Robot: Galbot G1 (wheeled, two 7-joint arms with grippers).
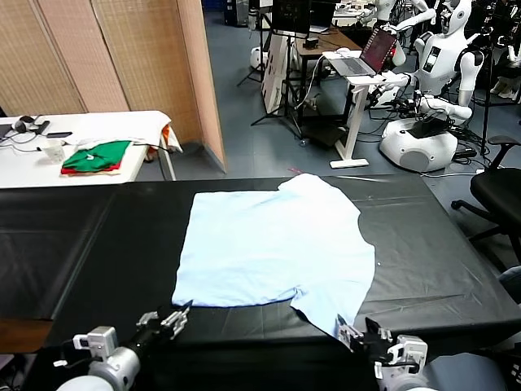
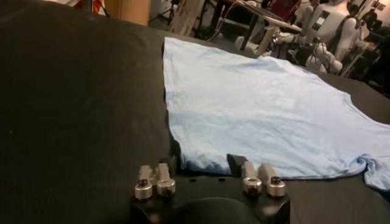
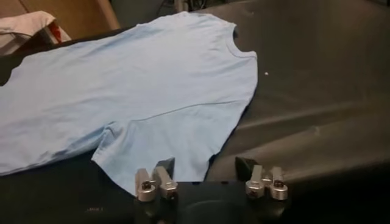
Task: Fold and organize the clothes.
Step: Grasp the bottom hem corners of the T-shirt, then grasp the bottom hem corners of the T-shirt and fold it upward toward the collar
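The pale blue T-shirt (image 1: pixel 277 244) lies spread flat on the black table (image 1: pixel 98 244), plain side up, collar toward the right. My left gripper (image 1: pixel 177 316) is low at the front edge by the shirt's near left corner. In the left wrist view the shirt (image 2: pixel 262 103) has its hem edge lying between the fingers of the left gripper (image 2: pixel 203 163), which stand apart. My right gripper (image 1: pixel 352 332) is at the tip of the near right sleeve. In the right wrist view the shirt (image 3: pixel 134 91) reaches in between the spread fingers of the right gripper (image 3: pixel 204 164).
A white table (image 1: pixel 81 130) at the back left carries a green-and-red pile of folded clothes (image 1: pixel 96 156). Wooden screens stand behind it. White robots (image 1: pixel 431 65) and a desk with a laptop are at the back right. An office chair (image 1: pixel 496 195) is beside the table's right end.
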